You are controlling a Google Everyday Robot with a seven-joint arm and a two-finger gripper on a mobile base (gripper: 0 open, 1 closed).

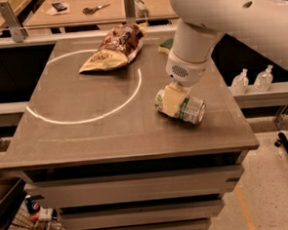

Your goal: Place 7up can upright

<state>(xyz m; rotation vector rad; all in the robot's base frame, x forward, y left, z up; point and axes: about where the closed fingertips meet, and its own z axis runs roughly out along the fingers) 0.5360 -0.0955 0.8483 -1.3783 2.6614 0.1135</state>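
- Fingers: one cream-coloured finger is visible, laid across the near side of the 7up can. The other finger is hidden behind the can. The fingers are clenched on the can body, near its green-and-white end.
- Gripper: positioned over the right half of the worktop, pointing down from the wrist housing directly above it.
- 7up can: held in the fingers, not upright. Its long axis runs close to level, tilted slightly, with the silver end facing the near right and the other end facing the far left. A shadow lies directly beneath it. It cannot be determined whether the can touches the worktop or sits just above it.
- Arm: a thick white arm enters from the upper right and descends to the wrist housing, which has a small vent grille on its near face.
- White ring: a thin circular line marked on the worktop, to the left of the can. The can lies just outside it.
- Snack bag: a brown and yellow bag lying flat at the far side of the worktop, across the ring's far edge, well apart from the can.
- Green object: a small item at the far edge of the worktop, partly hidden by the arm.
- Two bottles: pale pump bottles standing side by side on a ledge to the right of the worktop.
- Scissors: lying on a separate table beyond the worktop.
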